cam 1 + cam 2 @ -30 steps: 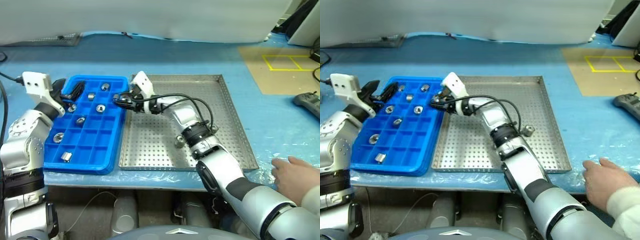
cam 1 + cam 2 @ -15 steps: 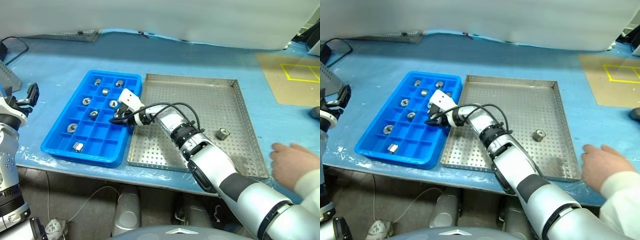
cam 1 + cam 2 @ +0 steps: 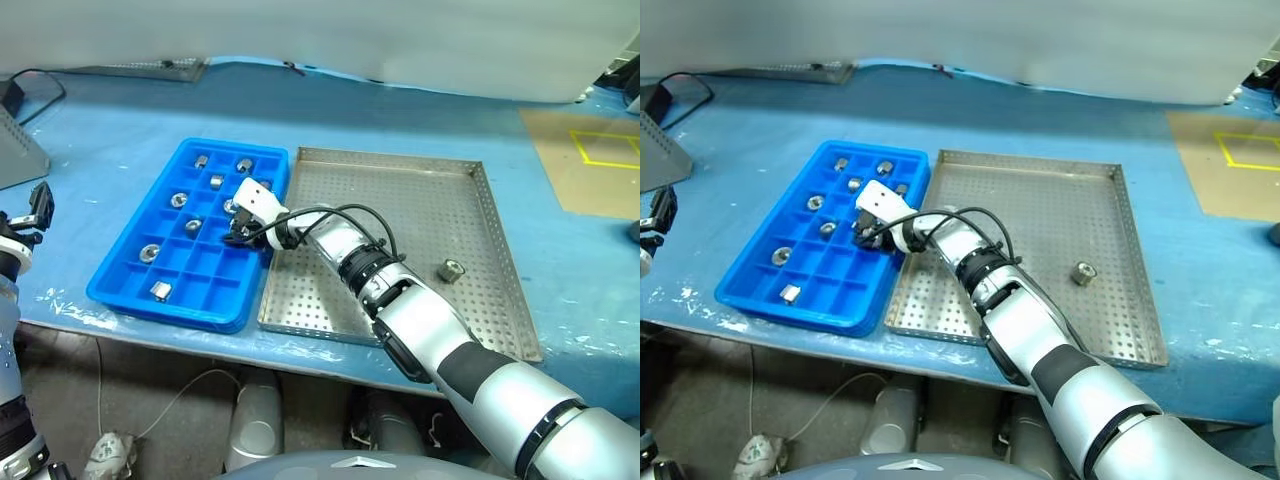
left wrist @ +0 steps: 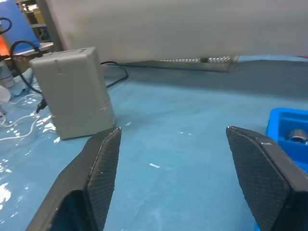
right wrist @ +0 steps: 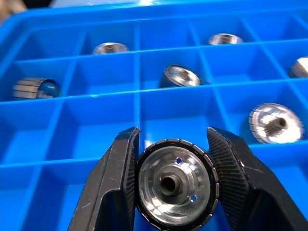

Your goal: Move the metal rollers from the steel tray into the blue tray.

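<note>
Silver-grey right arm (image 3: pixel 420 325), looping black cable, white-cased right gripper (image 3: pixel 236 236), textured black fingers (image 5: pixel 120 183)

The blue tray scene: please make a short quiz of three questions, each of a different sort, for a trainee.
1. True or false: the right gripper holds a roller above the blue tray.
2. How many rollers lie loose on the steel tray?
A. none
B. one
C. three
3. Fill in: the left gripper is ____ and holds nothing.

Key
1. True. The wrist view shows the roller clamped between both fingers, over an empty compartment.
2. B. One roller lies near the steel tray's right side.
3. Open. Its fingers stand wide apart over the blue table, near a grey box.
</note>
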{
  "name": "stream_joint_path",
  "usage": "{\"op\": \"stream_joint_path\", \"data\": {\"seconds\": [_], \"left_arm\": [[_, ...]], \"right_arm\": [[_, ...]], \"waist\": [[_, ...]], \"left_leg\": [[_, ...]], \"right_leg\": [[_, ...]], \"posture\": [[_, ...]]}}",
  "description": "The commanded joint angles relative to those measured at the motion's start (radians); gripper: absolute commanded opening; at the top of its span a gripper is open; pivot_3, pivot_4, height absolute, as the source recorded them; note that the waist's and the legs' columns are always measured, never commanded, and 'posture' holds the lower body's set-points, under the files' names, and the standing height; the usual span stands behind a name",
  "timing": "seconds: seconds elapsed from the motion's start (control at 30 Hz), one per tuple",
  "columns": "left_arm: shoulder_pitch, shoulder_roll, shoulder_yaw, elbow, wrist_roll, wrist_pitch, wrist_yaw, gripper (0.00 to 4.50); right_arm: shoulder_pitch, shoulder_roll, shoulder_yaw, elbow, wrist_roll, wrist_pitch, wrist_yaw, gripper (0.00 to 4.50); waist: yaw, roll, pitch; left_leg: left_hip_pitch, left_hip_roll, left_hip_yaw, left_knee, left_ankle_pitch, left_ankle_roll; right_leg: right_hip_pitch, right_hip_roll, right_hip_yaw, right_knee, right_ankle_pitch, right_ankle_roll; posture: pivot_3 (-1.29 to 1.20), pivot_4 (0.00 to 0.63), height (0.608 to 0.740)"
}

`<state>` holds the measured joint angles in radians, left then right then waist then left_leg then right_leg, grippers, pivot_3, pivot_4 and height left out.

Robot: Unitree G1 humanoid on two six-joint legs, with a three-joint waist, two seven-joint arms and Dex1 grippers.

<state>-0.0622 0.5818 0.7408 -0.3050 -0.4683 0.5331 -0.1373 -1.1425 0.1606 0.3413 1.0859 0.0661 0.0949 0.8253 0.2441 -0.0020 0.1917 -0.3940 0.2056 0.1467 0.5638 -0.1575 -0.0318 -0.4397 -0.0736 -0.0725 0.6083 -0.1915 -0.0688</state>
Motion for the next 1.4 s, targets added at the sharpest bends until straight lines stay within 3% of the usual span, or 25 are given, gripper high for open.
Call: {"op": "stream_joint_path", "data": {"seconds": [0.03, 0.63, 0.67, 0.8, 0.83, 0.97, 1.07, 1.27, 1.4], "left_arm": [[0.031, -0.009, 0.064, -0.082, -0.020, -0.002, 0.017, 3.68], [0.082, -0.033, 0.081, -0.115, -0.045, -0.003, 0.043, 3.68], [0.080, -0.032, 0.076, -0.113, -0.045, -0.001, 0.042, 3.68], [0.045, -0.022, 0.022, -0.103, -0.063, 0.000, 0.003, 3.68], [0.024, -0.021, -0.013, -0.098, -0.076, -0.007, -0.028, 3.68], [-0.071, -0.017, -0.144, -0.049, -0.107, -0.020, -0.149, 3.68], [-0.167, -0.018, -0.243, 0.031, -0.122, -0.035, -0.257, 3.68], [-0.374, -0.049, -0.445, 0.239, -0.135, -0.067, -0.521, 3.68], [-0.462, -0.070, -0.525, 0.344, -0.126, -0.082, -0.640, 3.68]], "right_arm": [[-0.052, 0.373, -0.025, -0.126, 0.122, 0.022, 0.131, 1.82], [-0.062, 0.404, 0.102, -0.016, 0.042, -0.030, -0.023, 1.82], [-0.057, 0.399, 0.114, -0.012, 0.029, -0.042, -0.028, 2.57], [-0.061, 0.374, 0.085, -0.027, 0.059, -0.053, -0.014, 3.81], [-0.067, 0.356, 0.062, -0.039, 0.079, -0.052, -0.008, 4.15], [-0.044, 0.249, 0.003, -0.129, 0.140, -0.040, 0.039, 4.15], [0.027, 0.127, -0.024, -0.304, 0.204, 0.030, 0.114, 4.15], [0.233, -0.167, -0.077, -0.757, 0.240, 0.257, 0.117, 4.15], [0.345, -0.318, -0.112, -0.961, 0.233, 0.368, 0.070, 4.15]], "waist": [[0.001, -0.001, 0.000], [0.145, 0.002, 0.002], [0.151, 0.002, 0.002], [0.163, 0.002, 0.002], [0.168, 0.002, 0.002], [0.173, 0.003, 0.002], [0.156, 0.003, 0.002], [0.083, -0.001, -0.001], [-0.002, -0.002, -0.002]], "left_leg": [[0.000, 0.000, 0.000, 0.000, 0.000, 0.000], [0.004, 0.000, -0.001, -0.003, -0.001, -0.001], [0.004, 0.000, -0.001, -0.003, -0.001, -0.001], [0.004, -0.001, -0.001, -0.004, -0.001, -0.002], [0.005, -0.001, -0.001, -0.004, -0.001, -0.002], [0.007, -0.001, 0.000, -0.004, -0.001, -0.002], [0.009, -0.002, 0.000, -0.004, -0.001, -0.002], [0.014, -0.004, 0.002, -0.003, 0.000, -0.003], [0.009, -0.006, 0.003, 0.001, 0.004, -0.010]], "right_leg": [[-0.001, 0.000, 0.000, 0.000, 0.000, 0.000], [0.000, 0.001, 0.002, 0.000, -0.003, 0.000], [0.000, 0.000, 0.002, 0.000, -0.003, 0.000], [0.000, 0.001, 0.002, 0.001, -0.003, 0.001], [0.000, 0.001, 0.002, 0.001, -0.003, 0.001], [0.002, 0.001, 0.004, 0.001, -0.003, 0.001], [0.002, 0.001, 0.005, 0.003, -0.003, 0.001], [0.008, 0.001, 0.008, 0.005, -0.002, 0.004], [0.007, 0.001, 0.011, 0.002, 0.001, 0.009]], "posture": [[0.67, 0.150, 0.740], [0.70, 0.150, 0.740], [0.69, 0.150, 0.740], [0.65, 0.150, 0.740], [0.61, 0.150, 0.740], [0.49, 0.150, 0.740], [0.37, 0.150, 0.740], [0.15, 0.150, 0.740], [0.04, 0.150, 0.740]]}}
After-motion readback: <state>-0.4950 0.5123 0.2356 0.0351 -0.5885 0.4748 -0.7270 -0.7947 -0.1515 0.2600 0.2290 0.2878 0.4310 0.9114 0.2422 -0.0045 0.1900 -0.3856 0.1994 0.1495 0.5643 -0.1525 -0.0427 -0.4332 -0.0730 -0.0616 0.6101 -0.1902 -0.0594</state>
